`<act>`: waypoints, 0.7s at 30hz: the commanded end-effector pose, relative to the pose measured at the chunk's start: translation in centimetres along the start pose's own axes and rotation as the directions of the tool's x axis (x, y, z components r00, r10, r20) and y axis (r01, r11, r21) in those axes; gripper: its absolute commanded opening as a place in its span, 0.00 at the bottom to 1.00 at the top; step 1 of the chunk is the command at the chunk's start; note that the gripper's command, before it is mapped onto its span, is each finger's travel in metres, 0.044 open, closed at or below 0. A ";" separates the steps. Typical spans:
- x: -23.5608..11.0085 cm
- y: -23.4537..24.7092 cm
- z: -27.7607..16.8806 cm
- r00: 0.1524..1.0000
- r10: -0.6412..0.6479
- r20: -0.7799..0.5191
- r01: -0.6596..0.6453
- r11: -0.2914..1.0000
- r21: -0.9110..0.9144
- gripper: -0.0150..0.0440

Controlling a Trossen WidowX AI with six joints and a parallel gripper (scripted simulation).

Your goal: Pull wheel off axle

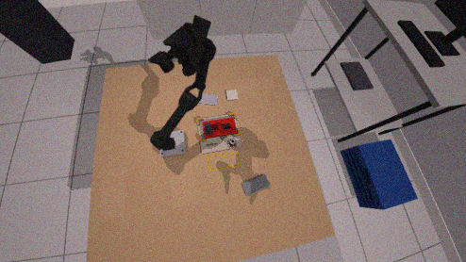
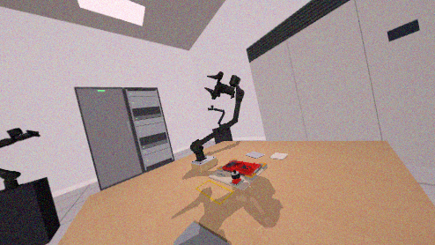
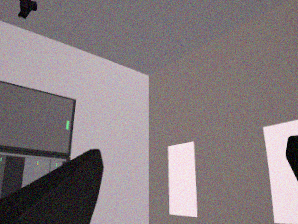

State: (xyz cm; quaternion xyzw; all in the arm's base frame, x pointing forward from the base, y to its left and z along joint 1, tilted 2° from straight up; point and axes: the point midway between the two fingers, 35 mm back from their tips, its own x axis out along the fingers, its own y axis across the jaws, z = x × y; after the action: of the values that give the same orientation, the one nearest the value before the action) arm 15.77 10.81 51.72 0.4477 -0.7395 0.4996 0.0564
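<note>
The small wheel (image 1: 232, 142) (image 2: 236, 175) sits on the upright axle at the front of a light base plate, just in front of a red board (image 1: 220, 126) (image 2: 242, 167). The marked area is a yellow outline (image 1: 208, 161) (image 2: 207, 195) on the table right in front of the wheel, with nothing inside it. My gripper (image 1: 159, 58) (image 2: 213, 84) (image 3: 193, 152) is open and empty. It is raised high above the arm's base, far from the wheel. In the wrist view it faces the wall and ceiling, and no task object shows there.
The arm's base (image 1: 174, 143) (image 2: 203, 162) stands left of the board. Two white pads (image 1: 232, 94) (image 1: 208, 99) lie behind the board. A grey block (image 1: 256, 184) (image 2: 200, 235) lies in front of the marked area. A blue box (image 1: 378, 173) stands off the table at the right.
</note>
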 end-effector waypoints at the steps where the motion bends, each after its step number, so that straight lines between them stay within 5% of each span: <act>1: 0.1 0.0 0.0 1.000 -0.001 0.002 0.001 1.000 0.009 0.89; 4: 1.9 0.4 -0.5 0.999 -0.001 0.045 -0.005 0.990 0.142 0.76; 10: 8.3 3.4 -1.4 0.968 0.032 0.249 -0.147 0.875 0.460 0.76; 21: 16.9 6.7 2.2 0.844 0.043 0.535 -0.425 0.661 0.618 0.76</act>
State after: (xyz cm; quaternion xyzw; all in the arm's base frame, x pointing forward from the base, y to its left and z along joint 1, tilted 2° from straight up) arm 3.08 1.80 55.08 0.4560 -0.5658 0.6150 -0.3061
